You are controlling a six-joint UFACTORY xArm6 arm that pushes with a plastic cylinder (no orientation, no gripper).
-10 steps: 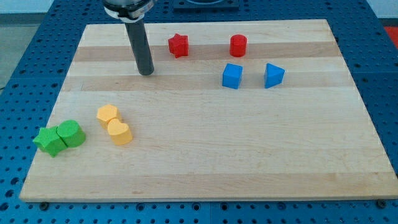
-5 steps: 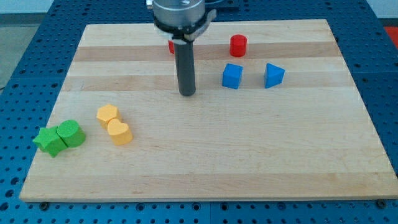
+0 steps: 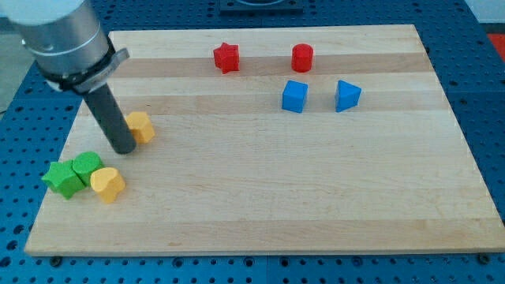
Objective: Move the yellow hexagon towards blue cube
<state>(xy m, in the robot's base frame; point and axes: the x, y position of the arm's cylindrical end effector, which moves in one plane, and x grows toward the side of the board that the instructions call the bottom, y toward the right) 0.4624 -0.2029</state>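
The yellow hexagon point(image 3: 141, 126) lies at the view's left, mid-height on the wooden board point(image 3: 260, 197). My tip point(image 3: 125, 149) stands just left of and below it, touching or nearly touching its left side. The blue cube point(image 3: 294, 96) sits at the upper right of centre, far to the right of the hexagon. The rod rises up and to the left, out of the view's top.
A yellow heart point(image 3: 106, 184) lies below my tip, beside a green block point(image 3: 87, 166) and a green star point(image 3: 62, 179). A blue triangular block point(image 3: 346, 95) sits right of the cube. A red star point(image 3: 226, 57) and a red cylinder point(image 3: 302, 57) are near the top.
My tip has swung from the board's middle top to the left side. The yellow hexagon has moved up and a little right. The yellow heart has moved down-left, next to the green blocks.
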